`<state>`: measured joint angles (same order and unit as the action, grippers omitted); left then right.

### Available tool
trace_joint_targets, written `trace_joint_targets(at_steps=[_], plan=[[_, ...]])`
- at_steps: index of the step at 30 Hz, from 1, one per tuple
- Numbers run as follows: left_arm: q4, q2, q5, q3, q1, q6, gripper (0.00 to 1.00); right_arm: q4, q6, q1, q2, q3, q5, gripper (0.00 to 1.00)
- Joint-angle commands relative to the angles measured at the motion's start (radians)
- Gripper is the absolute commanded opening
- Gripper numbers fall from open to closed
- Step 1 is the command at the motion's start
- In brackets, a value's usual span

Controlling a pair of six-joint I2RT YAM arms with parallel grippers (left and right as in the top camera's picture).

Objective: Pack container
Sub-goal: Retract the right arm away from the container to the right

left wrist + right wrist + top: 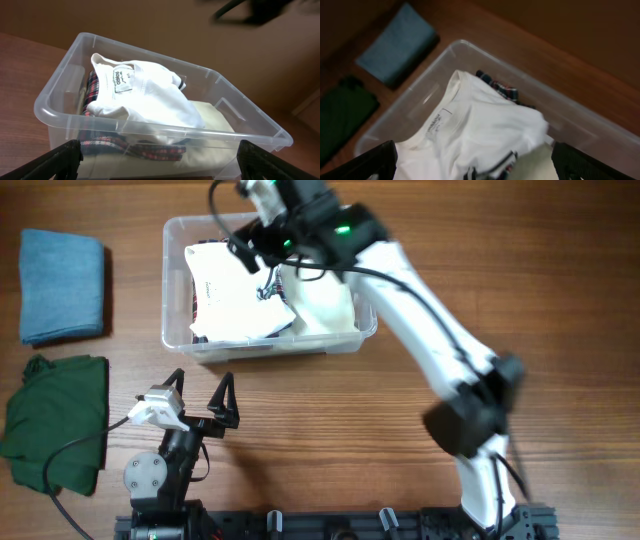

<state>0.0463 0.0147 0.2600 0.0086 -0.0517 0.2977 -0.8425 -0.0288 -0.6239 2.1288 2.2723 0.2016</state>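
The clear plastic container [180,240] stands at the back of the table and holds a white shirt [232,290], a plaid garment [127,145] and a cream cloth [330,305]. It shows in the left wrist view [55,100] and the right wrist view [580,117]. My right gripper [262,248] hovers open and empty above the white shirt [485,130]. My left gripper [203,395] is open and empty above the table just in front of the container. A folded blue cloth [62,285] and a folded green cloth [60,420] lie at the left.
The blue cloth [397,45] and green cloth [342,112] also show in the right wrist view. The right arm [430,330] stretches across the right half of the table.
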Motion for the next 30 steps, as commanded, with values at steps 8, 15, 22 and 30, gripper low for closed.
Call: trace_joint_targets(at_steps=[8, 15, 22, 30], plan=[[0.006, 0.000, -0.003, -0.003, 0.005, -0.002, 1.00, -0.296, -0.255, 0.446, -0.189, 0.007, -0.075, 1.00], [0.006, 0.000, -0.003, -0.003, 0.005, -0.002, 1.00, -0.415, -0.270, 0.787, -0.188, 0.007, -0.103, 1.00], [0.006, 0.000, -0.002, -0.003, 0.005, -0.001, 1.00, -0.469, -0.270, 1.010, -0.188, 0.007, -0.109, 1.00], [-0.013, 0.000, 0.055, 0.002, 0.005, -0.002, 1.00, -0.502, -0.270, 1.054, -0.188, 0.007, -0.109, 1.00]])
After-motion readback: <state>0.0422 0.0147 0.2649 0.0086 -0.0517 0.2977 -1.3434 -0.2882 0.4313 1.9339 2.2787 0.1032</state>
